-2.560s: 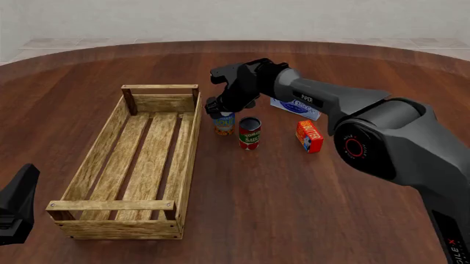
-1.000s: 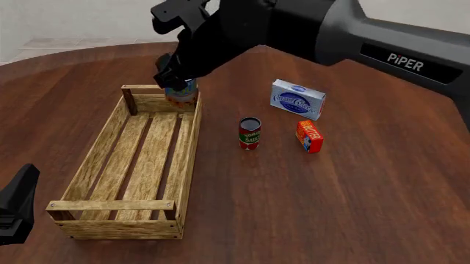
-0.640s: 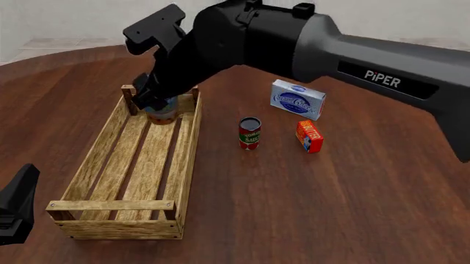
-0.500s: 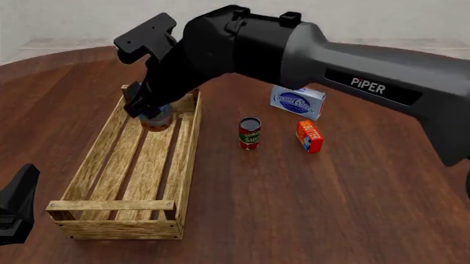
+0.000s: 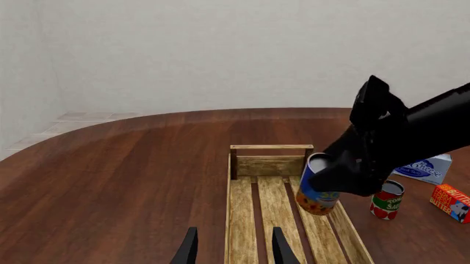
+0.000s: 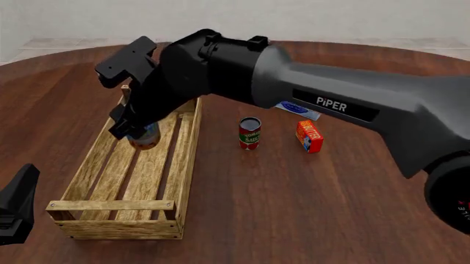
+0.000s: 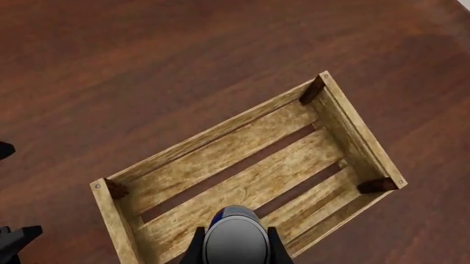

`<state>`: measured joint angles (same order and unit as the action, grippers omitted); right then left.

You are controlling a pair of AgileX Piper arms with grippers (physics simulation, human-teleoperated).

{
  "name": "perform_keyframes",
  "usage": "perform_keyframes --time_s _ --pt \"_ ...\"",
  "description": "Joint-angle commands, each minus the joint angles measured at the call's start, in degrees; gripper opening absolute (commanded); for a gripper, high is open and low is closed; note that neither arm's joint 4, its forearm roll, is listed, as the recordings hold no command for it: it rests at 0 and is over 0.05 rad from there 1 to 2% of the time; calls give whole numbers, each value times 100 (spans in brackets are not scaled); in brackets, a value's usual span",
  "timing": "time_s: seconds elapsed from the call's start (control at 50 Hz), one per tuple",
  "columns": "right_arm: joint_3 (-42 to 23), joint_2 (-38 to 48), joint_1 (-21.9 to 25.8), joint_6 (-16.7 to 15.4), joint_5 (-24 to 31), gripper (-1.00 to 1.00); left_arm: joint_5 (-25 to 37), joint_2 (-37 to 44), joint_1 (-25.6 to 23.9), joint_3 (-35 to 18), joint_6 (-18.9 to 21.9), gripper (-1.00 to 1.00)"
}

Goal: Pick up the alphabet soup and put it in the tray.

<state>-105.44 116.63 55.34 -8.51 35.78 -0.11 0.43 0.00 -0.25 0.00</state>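
the right gripper (image 7: 233,248) is clamped on the soup can (image 6: 145,136), holding it upright over the slats inside the tray (image 6: 82,175) so it can be set down flat, while the left gripper (image 5: 233,250) waits apart with fingers spread, grasping nothing.

You have two cans: the soup (image 6: 145,136) over the tray (image 6: 88,168), and a red can (image 6: 250,133) right of the tray. One tray. Two boxes right of the tray: blue (image 5: 428,168), orange (image 6: 310,136). Two arms.
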Motion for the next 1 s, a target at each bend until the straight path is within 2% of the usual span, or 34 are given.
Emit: perform_keyframes --time_s 0.02,0.44,1.0 --pt "-21 93 33 127 -65 -100 0 0 0 0 0 100" --pt "215 255 17 128 -253 -100 0 0 0 0 0 100" --pt "356 454 32 296 -439 -100 0 0 0 0 0 100"
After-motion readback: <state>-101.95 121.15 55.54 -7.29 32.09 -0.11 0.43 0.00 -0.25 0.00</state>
